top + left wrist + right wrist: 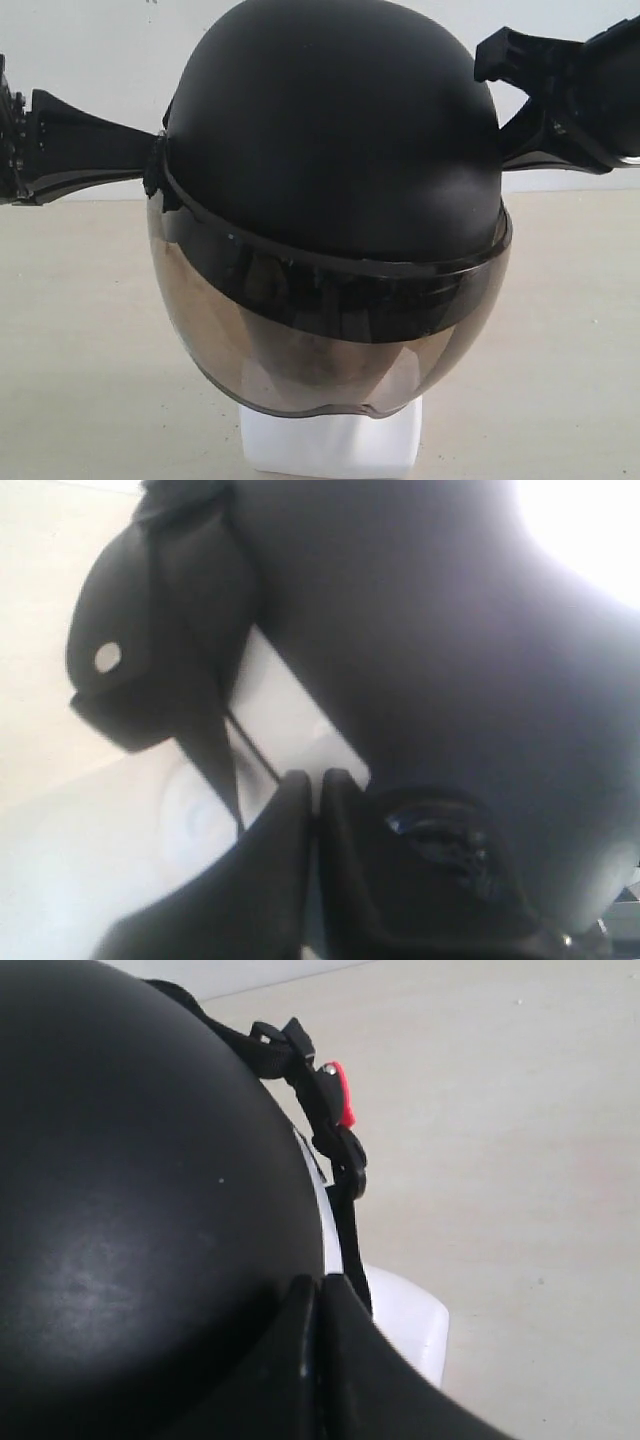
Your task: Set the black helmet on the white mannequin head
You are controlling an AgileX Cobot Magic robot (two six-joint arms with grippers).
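Here the black helmet (330, 130) sits over the white mannequin head (330, 448), flanked closely by the left gripper (312, 780) and right gripper (318, 1285), both clenched on nothing.

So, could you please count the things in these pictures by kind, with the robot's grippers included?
Helmets: 1 (black helmet)
Mannequin heads: 1 (white mannequin head, mostly covered by the helmet)
Grippers: 2 (left gripper, right gripper)
Total: 4
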